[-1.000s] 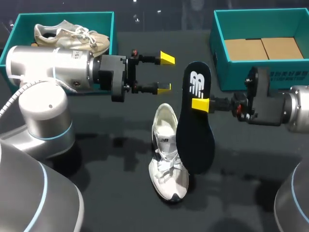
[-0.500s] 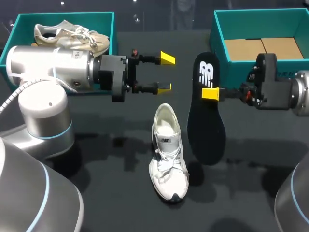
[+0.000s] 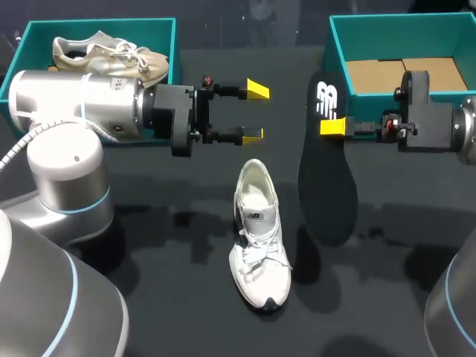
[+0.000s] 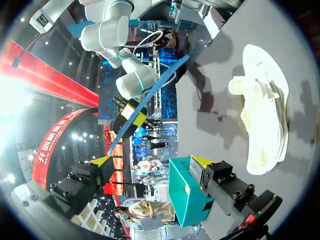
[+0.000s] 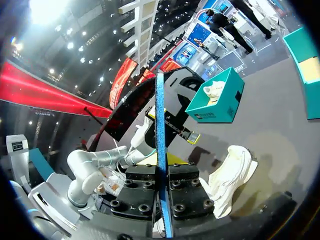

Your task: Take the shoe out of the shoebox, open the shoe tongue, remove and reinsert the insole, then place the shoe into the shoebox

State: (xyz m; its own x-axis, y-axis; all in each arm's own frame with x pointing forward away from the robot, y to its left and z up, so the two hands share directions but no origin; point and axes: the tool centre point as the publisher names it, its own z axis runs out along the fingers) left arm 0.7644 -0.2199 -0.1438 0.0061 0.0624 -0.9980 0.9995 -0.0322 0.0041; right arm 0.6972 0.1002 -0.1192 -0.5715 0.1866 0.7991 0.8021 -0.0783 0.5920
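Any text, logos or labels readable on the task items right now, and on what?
On the insole: a white logo mark, no legible words.
On the shoe on the table: a small side mark, too small to read.
On the left arm's sticker: print too small to read.

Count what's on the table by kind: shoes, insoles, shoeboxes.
Shoes: 2, loose shoe, boxed shoe
Insoles: 1, insole, gripped by the right tool
Shoeboxes: 2, left shoebox, right shoebox
Total: 5
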